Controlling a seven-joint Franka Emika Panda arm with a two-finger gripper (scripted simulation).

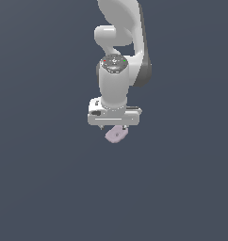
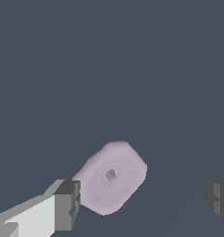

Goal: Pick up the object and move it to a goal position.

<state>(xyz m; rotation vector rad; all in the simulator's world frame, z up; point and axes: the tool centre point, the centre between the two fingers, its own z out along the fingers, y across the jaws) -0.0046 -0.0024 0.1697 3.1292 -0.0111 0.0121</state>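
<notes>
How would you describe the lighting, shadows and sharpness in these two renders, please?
Exterior view: flat, even light on a plain dark grey ground, no cast shadow visible, soft shading on the white arm; the object is small and slightly blurry. Wrist view: the object looks soft-edged and pixelated, its hole a dim smudge; the gripper fingers show blocky, flat-shaded faces; no glare.

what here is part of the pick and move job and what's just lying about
Part of the job:
- pale pink-lilac piece
- gripper, jaws open, the piece between the fingers, nearer one

Just lying about:
- nothing else visible; only the plain dark surface
</notes>
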